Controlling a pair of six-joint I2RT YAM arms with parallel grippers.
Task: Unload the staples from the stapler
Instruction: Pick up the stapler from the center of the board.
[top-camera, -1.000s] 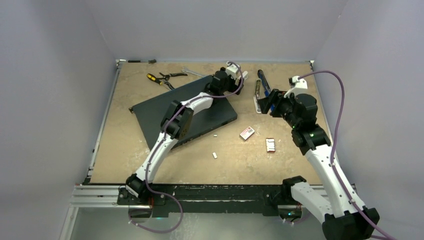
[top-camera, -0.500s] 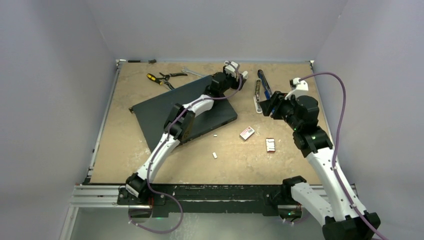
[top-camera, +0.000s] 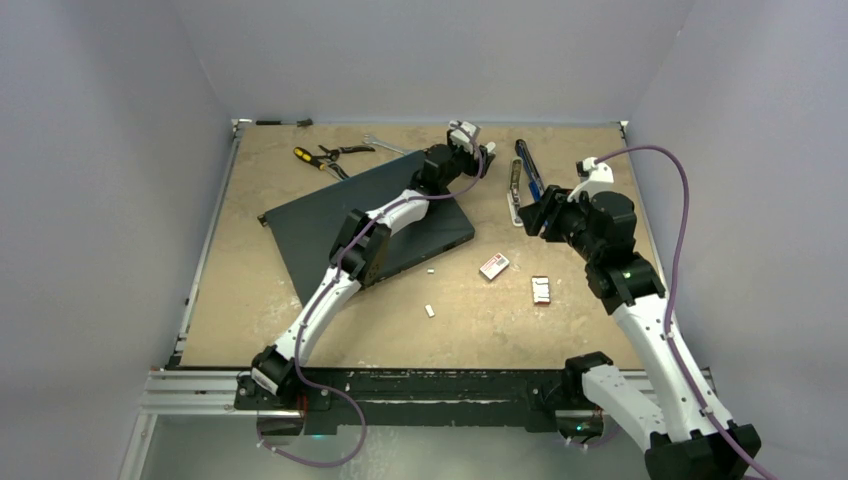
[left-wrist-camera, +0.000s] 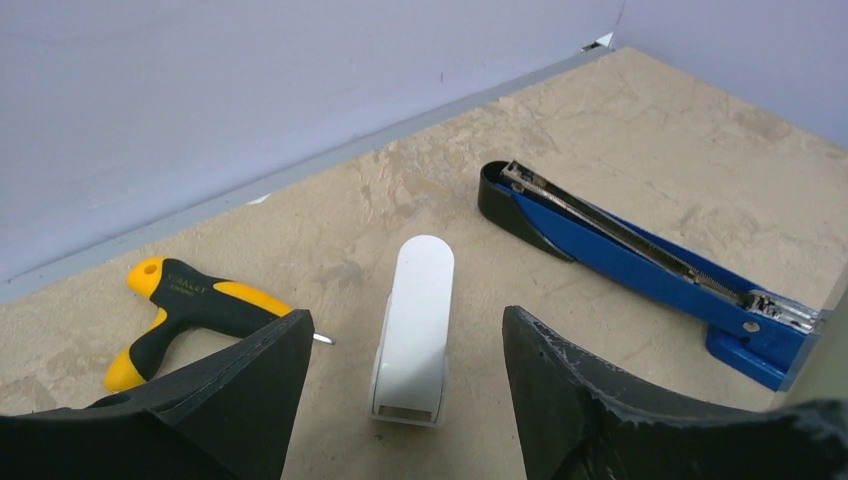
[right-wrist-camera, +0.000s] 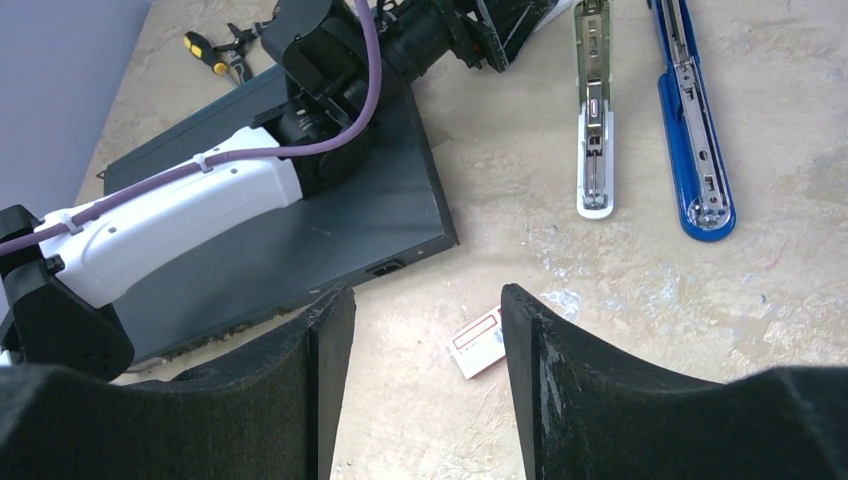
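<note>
**Black fingers parted, opened staplers lying ahead**

Nothing is being gripped by the left gripper (left-wrist-camera: 405, 335). Its fingers are being held fairly wide, and a white casing (left-wrist-camera: 415, 320) is being framed in the gap, lying on the table (top-camera: 250, 300) ahead and clear of both pads. Just right of that casing the blue stapler (left-wrist-camera: 640, 262) is lying opened, its metal track being turned upward.

The right gripper (right-wrist-camera: 425, 300) is likewise being held moderately apart and empty above the table. The blue stapler and a grey-and-white stapler (right-wrist-camera: 595, 115) are lying side by side beyond its fingertips, untouched.

The staples (top-camera: 430, 311) are being shown by the top view alone. Two tiny pale bits are lying near the front edge of a dark slab (top-camera: 300, 225), well apart from both grippers and nearer the arm bases. Whether any are sitting in either track cannot be told.

A red-and-white box (right-wrist-camera: 478, 342) is being shown just beyond the right fingers. The casing's open end and a yellow-and-black tool (left-wrist-camera: 190, 315) beside it are being shown closely by the left wrist view.
</note>
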